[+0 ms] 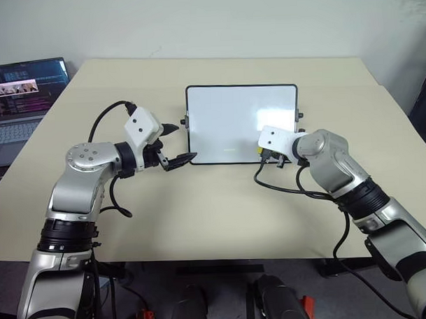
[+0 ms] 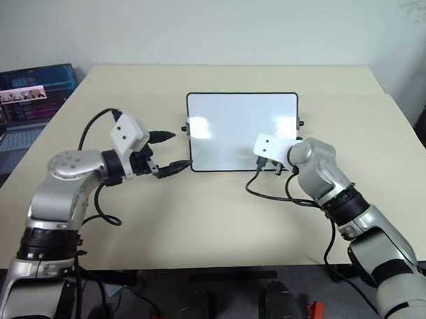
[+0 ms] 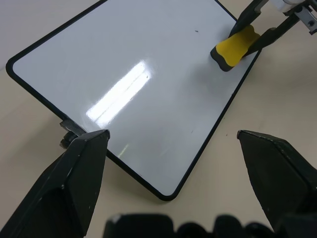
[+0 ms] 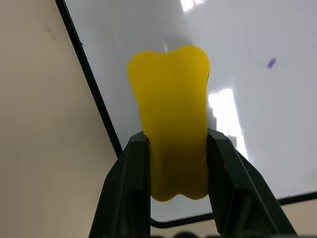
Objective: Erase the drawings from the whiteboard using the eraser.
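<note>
1. Your right gripper point(image 4: 174, 163) is clamped on the eraser point(image 4: 171, 119), which sits on the whiteboard point(image 1: 226, 120) at its near right corner.
2. Your left gripper point(image 1: 176, 143) hangs with its fingers spread, empty, just beside the board's near left corner.
3. The board lies on the table point(image 1: 201, 216), nearly clean: one small blue speck point(image 4: 271, 63) shows near the eraser.
4. A laptop point(image 1: 18, 96) stands at the far left.

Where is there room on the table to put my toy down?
The table is bare in front of the whiteboard, between the two arms, and behind the board too. It is crowded at the board's near edge, where the right gripper holds the eraser.
</note>
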Controlling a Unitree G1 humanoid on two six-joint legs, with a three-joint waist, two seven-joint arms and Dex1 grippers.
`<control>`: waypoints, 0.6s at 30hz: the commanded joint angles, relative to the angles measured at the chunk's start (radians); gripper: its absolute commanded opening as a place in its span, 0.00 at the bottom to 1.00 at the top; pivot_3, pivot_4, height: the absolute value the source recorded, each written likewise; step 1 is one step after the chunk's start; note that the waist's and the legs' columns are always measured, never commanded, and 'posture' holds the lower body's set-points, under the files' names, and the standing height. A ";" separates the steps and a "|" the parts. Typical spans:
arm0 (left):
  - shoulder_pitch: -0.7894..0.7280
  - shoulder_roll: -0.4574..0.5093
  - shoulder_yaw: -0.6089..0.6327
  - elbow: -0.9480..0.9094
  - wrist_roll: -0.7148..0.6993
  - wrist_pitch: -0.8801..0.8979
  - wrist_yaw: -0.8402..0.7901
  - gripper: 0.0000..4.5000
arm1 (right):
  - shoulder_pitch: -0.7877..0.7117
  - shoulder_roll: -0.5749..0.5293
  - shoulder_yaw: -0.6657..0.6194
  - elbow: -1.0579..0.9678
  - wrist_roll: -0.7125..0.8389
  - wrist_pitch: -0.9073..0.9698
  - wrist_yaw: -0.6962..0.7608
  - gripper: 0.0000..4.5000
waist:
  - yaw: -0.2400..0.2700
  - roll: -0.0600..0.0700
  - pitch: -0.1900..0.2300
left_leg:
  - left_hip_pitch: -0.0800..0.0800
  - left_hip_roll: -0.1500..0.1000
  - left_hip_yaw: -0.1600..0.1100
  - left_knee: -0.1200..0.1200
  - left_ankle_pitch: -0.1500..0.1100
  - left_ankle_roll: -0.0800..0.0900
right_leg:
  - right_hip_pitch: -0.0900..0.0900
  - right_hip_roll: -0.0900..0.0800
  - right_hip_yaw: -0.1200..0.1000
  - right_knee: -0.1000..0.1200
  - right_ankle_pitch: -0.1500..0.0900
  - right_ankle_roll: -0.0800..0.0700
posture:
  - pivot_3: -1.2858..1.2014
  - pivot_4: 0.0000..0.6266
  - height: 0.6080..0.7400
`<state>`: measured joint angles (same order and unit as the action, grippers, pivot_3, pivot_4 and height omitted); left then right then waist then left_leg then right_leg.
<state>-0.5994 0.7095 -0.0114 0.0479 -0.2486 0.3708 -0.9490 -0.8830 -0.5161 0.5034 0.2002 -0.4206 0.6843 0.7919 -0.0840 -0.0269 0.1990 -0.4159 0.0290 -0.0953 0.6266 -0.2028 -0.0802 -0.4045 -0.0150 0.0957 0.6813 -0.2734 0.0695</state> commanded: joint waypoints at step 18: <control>-0.013 0.014 0.018 -0.023 -0.004 -0.008 -0.005 1.00 | -0.056 0.032 -0.075 0.092 -0.011 -0.057 -0.121 0.25 | -0.008 0.000 0.000 | 0.000 0.000 0.001 -0.003 0.002 0.000 | -0.001 0.000 0.001 -0.001 0.003 -0.001 | 0.52 0.24 1.00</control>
<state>-0.6004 0.7097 -0.0125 0.0500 -0.2483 0.3701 -0.9520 -0.9596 -0.4695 0.3965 0.3246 -0.4428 0.6315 0.6014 -0.0919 -0.0268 0.1991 -0.4160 0.0290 -0.0944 0.6241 -0.2010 -0.0798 -0.4053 -0.0148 0.0967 0.6803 -0.2700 0.0686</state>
